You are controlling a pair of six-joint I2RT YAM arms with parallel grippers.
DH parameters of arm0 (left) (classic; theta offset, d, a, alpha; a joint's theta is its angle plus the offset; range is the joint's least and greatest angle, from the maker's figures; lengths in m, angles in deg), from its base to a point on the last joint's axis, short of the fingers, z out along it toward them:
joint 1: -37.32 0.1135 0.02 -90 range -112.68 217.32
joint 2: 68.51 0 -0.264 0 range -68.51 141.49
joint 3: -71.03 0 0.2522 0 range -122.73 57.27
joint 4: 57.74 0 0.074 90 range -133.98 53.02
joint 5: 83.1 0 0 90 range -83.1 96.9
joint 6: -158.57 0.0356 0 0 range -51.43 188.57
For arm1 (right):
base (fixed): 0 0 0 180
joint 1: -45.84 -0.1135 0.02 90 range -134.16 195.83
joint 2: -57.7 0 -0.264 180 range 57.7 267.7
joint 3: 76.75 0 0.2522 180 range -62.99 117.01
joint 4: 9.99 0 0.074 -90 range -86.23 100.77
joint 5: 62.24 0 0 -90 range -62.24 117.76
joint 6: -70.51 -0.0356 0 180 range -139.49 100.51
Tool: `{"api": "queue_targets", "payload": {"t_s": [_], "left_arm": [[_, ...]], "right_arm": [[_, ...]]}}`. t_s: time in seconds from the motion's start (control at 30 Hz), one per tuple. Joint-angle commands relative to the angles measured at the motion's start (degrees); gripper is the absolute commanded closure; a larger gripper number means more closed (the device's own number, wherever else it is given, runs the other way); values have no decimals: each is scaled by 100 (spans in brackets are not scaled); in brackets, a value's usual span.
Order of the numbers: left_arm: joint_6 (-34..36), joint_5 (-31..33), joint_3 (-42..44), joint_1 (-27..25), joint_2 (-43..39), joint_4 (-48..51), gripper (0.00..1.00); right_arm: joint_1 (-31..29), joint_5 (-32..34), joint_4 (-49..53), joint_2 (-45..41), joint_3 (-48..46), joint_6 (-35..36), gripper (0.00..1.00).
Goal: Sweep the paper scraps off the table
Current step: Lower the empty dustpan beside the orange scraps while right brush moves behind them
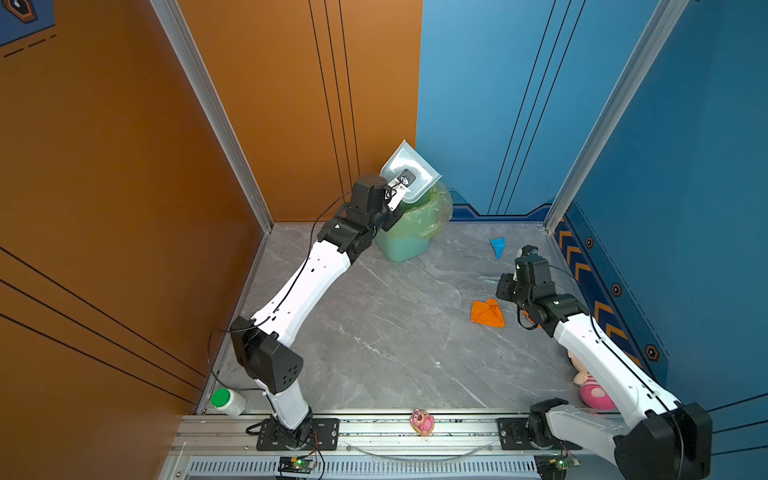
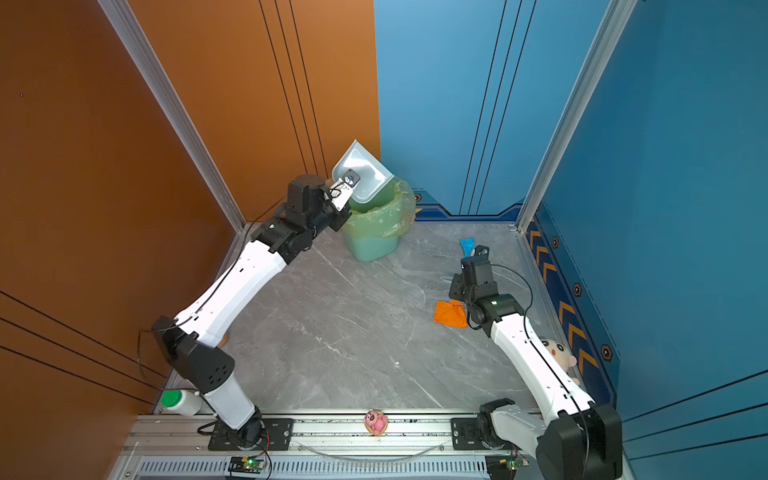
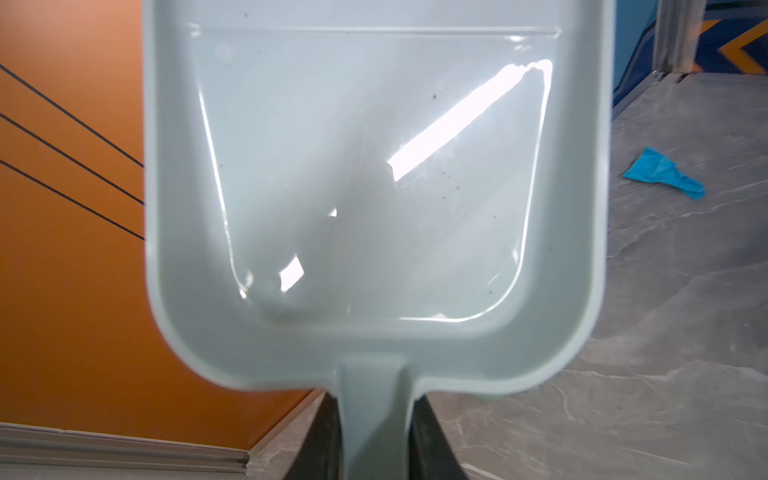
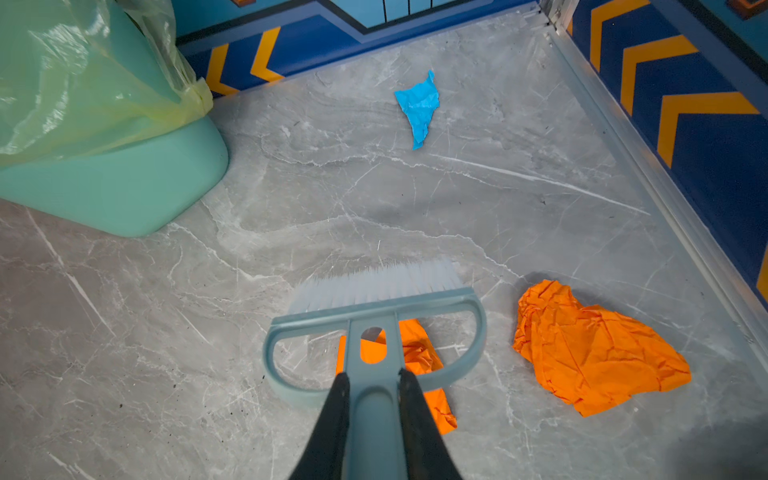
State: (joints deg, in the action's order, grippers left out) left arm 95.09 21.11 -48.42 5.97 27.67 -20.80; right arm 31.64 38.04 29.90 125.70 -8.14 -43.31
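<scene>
- Paper scraps: three in view on the table point(image 4: 124, 332), none in the dustpan.
- Blue scrap point(image 4: 417, 106): lies on the table ahead of the right claw point(image 4: 371, 386), well apart from the brush bristles.
- Larger orange scrap point(image 4: 594, 357): crumpled, on the table off to one side of the right claw, near the brush but apart from it.
- Second orange scrap point(image 4: 419, 361): directly under the right claw, partly seen through the brush frame. Whether the brush touches it cannot be told.
- Right claw: clenched on the handle of the brush point(image 4: 374, 307), bristles pointing at the table just ahead of the claw.
- Left claw point(image 3: 376, 415): clenched on the handle of the dustpan point(image 3: 374, 187). It is raised and well apart from all three scraps.
- Dustpan: tilted, mouth over the bin. Inside it is bare apart from a few dark specks.
- Bin point(image 1: 405, 241): green, lined with a thin bag, just below the left claw. Its contents cannot be made out.
- Pink plush toy point(image 1: 422, 422): on the front rail, well behind both claws. It is not counted as scrap.
- Progress, as judged: partway. Both top views show no scraps on the table away from the right claw, and the bare pan over the bin suggests a load already tipped.
- Left to do, as judged: lower the pan beside the right claw, brush the three scraps in, and tip them into the bin.
</scene>
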Motion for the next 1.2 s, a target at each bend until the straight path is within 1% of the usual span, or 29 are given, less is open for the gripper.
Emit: {"api": "queue_targets", "payload": {"t_s": [0.0,0.1,0.23,0.3,0.4,0.53,0.73,0.87,1.07,1.17], "left_arm": [[-537,-318,495,-79,-313,371,100],[-761,-506,913,-124,-627,431,100],[-1020,-653,1376,-173,-941,554,100],[-1064,-742,1622,-240,-1074,587,100],[-1241,-809,1975,-360,-1231,600,100],[-1699,-1086,2328,-371,-1370,737,100],[-2182,-1193,2843,-372,-1565,829,100],[-2490,-1565,3089,-396,-1578,845,100],[-2717,-1722,3456,-506,-1468,982,100],[-2810,-1832,3609,-588,-1391,1045,100]], "right_arm": [[67,-197,794,398,472,53,100],[119,-722,1441,873,904,35,100],[147,-1261,2287,1547,1335,-44,100],[131,-1409,2515,1832,1429,-67,100],[106,-1461,2522,2157,1443,-130,100],[76,-1281,2530,2660,1650,-186,100],[74,-886,2512,3378,2198,-109,100],[89,-768,2417,3833,2705,26,100],[166,-498,2282,4481,3649,209,100],[206,-480,2333,4718,4127,302,100]]}}
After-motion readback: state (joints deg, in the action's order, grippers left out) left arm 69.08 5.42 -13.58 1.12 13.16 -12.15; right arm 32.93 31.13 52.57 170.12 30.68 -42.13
